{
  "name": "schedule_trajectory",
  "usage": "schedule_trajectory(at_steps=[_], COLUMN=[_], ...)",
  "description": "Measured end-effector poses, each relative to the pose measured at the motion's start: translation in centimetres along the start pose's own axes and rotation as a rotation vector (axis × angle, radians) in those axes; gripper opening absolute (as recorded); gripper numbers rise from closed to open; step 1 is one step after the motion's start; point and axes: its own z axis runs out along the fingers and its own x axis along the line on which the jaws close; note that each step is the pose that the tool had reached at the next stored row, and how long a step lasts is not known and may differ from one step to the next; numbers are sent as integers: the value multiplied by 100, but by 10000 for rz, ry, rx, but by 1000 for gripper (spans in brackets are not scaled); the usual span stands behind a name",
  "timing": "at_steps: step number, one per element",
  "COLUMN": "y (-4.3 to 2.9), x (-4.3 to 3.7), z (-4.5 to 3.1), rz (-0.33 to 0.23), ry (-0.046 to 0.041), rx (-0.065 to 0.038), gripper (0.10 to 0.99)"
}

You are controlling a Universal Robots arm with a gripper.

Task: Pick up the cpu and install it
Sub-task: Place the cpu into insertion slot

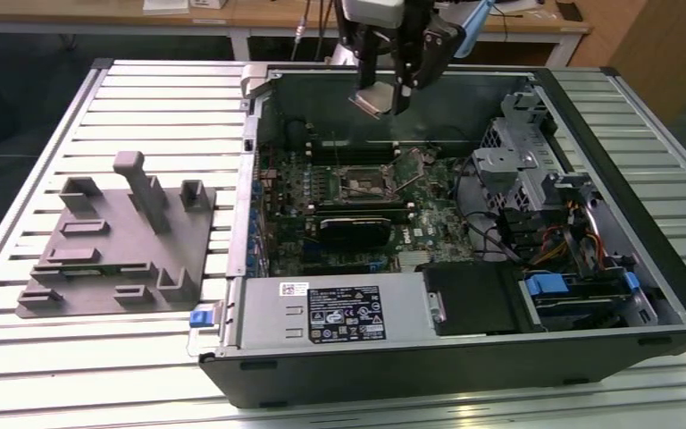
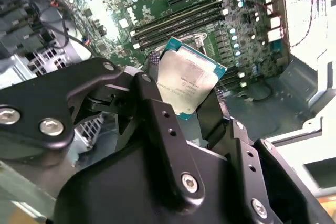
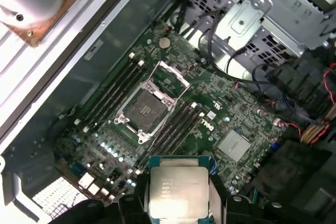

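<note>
The cpu [image 2: 188, 81], a small square chip with a pale silver face, is held between my black fingers. My gripper [image 1: 386, 96] is shut on it and hangs above the far side of the open computer case [image 1: 463, 357]. The first wrist view has the cpu [image 3: 177, 190] at the near edge, with the open cpu socket [image 3: 144, 108] on the green motherboard [image 3: 231, 114] below and ahead of it. In the exterior view the socket [image 1: 360, 183] lies below the gripper, its metal frame open. The chip [image 1: 371, 101] hangs tilted there.
A grey plastic tray with upright blocks [image 1: 122, 246] sits on the slatted table [image 1: 57, 357] at the exterior view's left. Inside the case are a black expansion card [image 1: 355, 228], a power supply [image 1: 331, 311], drive cages [image 1: 522, 152] and cables [image 1: 570, 246].
</note>
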Motion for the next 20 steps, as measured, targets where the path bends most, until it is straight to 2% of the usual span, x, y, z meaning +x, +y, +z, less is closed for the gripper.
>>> schedule_trajectory(at_steps=[20], y=[-2], x=[0], z=[61], rz=[3441], ry=[-78], rx=[12], gripper=[541])
